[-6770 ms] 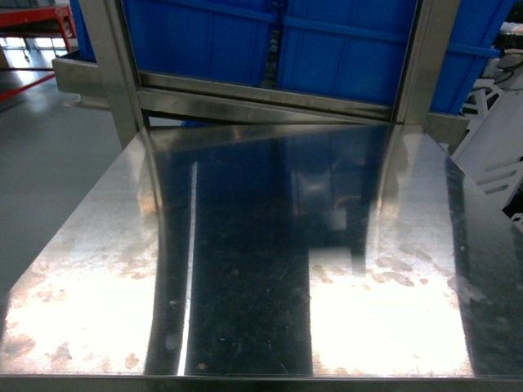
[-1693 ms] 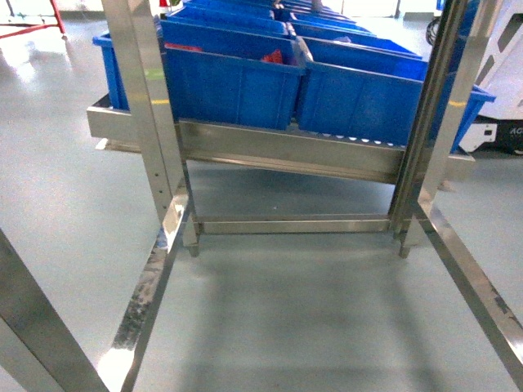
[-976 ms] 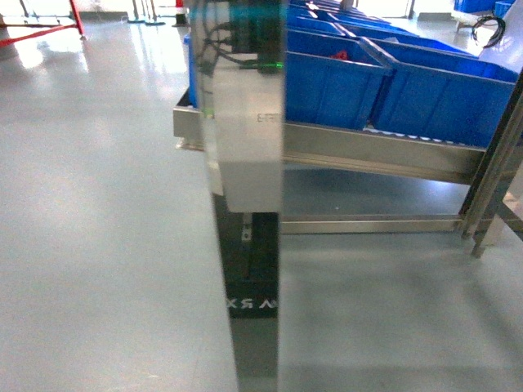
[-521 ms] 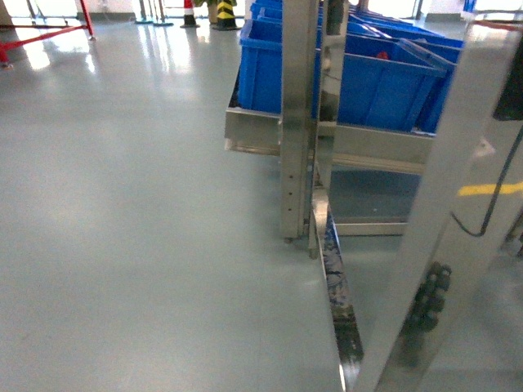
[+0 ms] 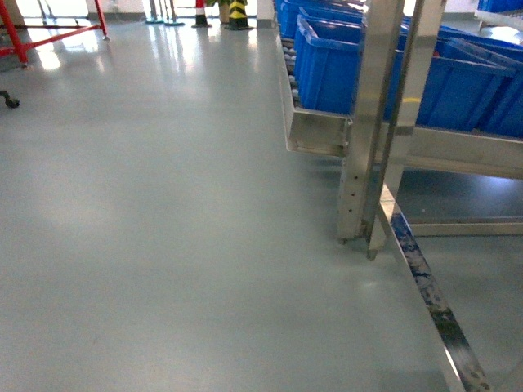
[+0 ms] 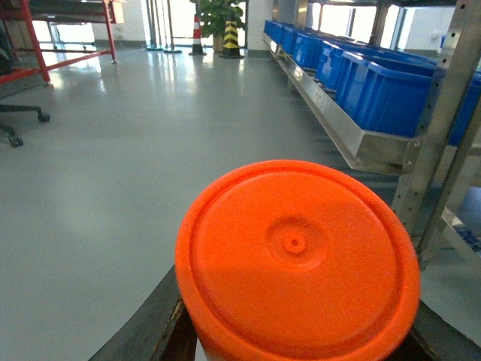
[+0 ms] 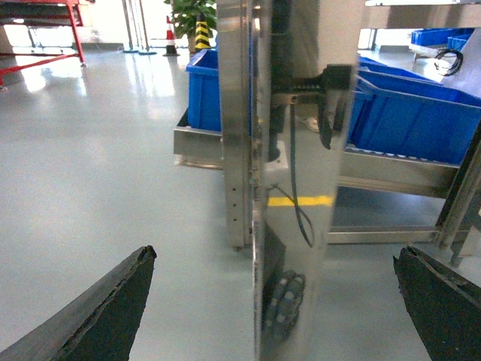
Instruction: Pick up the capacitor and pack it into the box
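A capacitor with a round orange end face fills the lower part of the left wrist view. My left gripper is shut on it, and the dark fingers show at either side below it. In the right wrist view my right gripper is open with nothing between its dark fingertips, and a shiny steel post stands just ahead of it. The box is out of view. Neither gripper shows in the head view.
A steel rack holding large blue bins stands on the right, with a low steel rail running along the floor. Grey floor stretches to the left. A red frame and a striped cone stand far back.
The head view has swung left. The steel table top gave way to the rack, and the rack posts and blue bins have slid to the right edge, with open floor now filling the view.
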Available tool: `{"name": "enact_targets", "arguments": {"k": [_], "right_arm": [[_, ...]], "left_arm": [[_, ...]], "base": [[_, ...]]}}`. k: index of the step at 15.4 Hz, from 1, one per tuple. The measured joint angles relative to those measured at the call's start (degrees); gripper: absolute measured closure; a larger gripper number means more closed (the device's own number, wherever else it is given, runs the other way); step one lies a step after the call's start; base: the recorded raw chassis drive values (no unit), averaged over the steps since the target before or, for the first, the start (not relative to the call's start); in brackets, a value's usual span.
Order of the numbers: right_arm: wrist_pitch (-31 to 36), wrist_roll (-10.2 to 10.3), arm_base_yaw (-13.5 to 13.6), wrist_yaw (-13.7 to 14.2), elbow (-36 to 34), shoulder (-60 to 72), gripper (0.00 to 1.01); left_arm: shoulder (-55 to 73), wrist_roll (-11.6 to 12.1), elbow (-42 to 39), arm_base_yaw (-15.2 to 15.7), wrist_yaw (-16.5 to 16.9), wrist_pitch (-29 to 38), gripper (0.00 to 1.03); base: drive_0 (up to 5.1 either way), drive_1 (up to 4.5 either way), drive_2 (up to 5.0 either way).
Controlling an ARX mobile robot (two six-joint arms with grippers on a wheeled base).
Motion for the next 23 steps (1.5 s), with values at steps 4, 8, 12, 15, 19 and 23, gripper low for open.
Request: {"name": "enact_targets", "arguments": {"k": [4,8,12,15,19,23], "right_arm": [[-0.1,0.0,0.0,0.0,0.0,0.0,0.03],[0.0,0.0,0.0,0.0,0.0,0.0,0.03],[-0.1,0.0,0.0,0.0,0.0,0.0,0.03],[-0.1,0.0,0.0,0.0,0.0,0.0,0.03],[-0.1,0.0,0.0,0.0,0.0,0.0,0.03],[-0.1,0.0,0.0,0.0,0.0,0.0,0.03]], "left_arm": [[0.0,0.0,0.0,0.0,0.0,-0.1,0.58],[0.0,0.0,0.0,0.0,0.0,-0.1,0.58],[0.0,0.0,0.0,0.0,0.0,0.0,0.58],[0.0,0.0,0.0,0.0,0.0,0.0,0.58],[0.0,0.0,0.0,0.0,0.0,0.0,0.58],[0.0,0.0,0.0,0.0,0.0,-0.1,0.58]], "base": [[-5.0,2.37,2.4],[-5.0,2.4,2.4],[-5.0,2.4,2.4],[-4.9,2.48,2.5],[-4.9,2.48,2.5],[-5.1,2.32,2.3]]}}
